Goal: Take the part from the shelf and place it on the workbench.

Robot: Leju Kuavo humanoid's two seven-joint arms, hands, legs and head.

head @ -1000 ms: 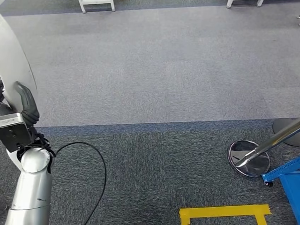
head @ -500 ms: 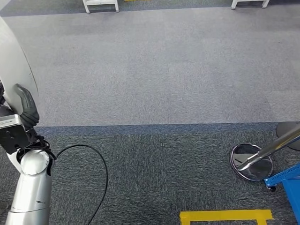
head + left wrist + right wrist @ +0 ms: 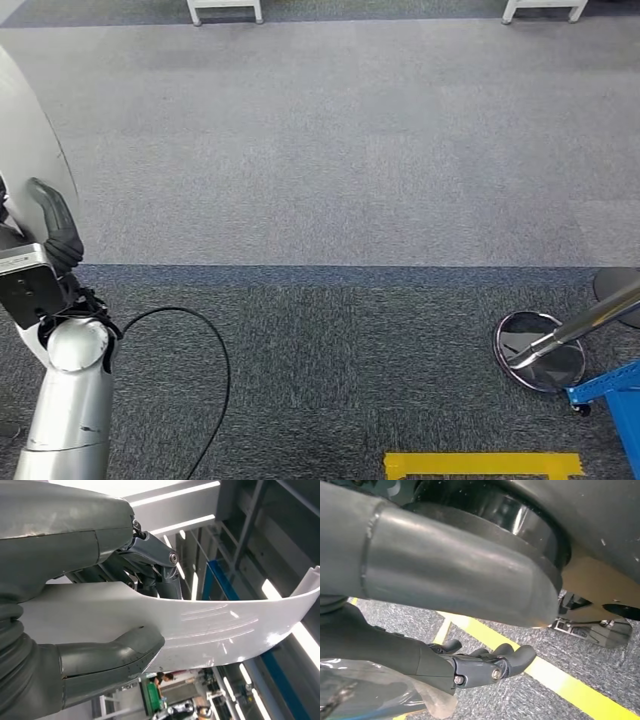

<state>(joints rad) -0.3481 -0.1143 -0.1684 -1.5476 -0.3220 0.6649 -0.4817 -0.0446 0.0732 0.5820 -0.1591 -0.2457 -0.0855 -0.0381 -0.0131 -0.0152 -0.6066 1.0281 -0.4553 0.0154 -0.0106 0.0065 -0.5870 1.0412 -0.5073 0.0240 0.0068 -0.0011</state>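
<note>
A large white curved part (image 3: 29, 150) stands at the left edge of the head view, and my left hand (image 3: 54, 235) grips its lower rim with dark fingers over the face. In the left wrist view the same white part (image 3: 226, 625) runs across the picture, pinched between the grey thumb (image 3: 113, 655) and the dark fingers (image 3: 154, 555) of my left hand (image 3: 75, 545). My right hand (image 3: 452, 575) hangs above the carpet, its dark fingers (image 3: 490, 665) loosely bent and apart from the thumb, holding nothing.
Grey carpet in lighter and darker bands lies ahead. A black cable (image 3: 215, 350) loops beside my left arm. A chrome round base with a slanted pole (image 3: 540, 350) and a blue frame (image 3: 615, 390) sit at the right. Yellow floor tape (image 3: 483, 465) is near; white furniture legs (image 3: 224, 10) stand far off.
The whole picture has shifted a little to the right and down, so the camera has moved. My left hand keeps the same grip on the white part.
</note>
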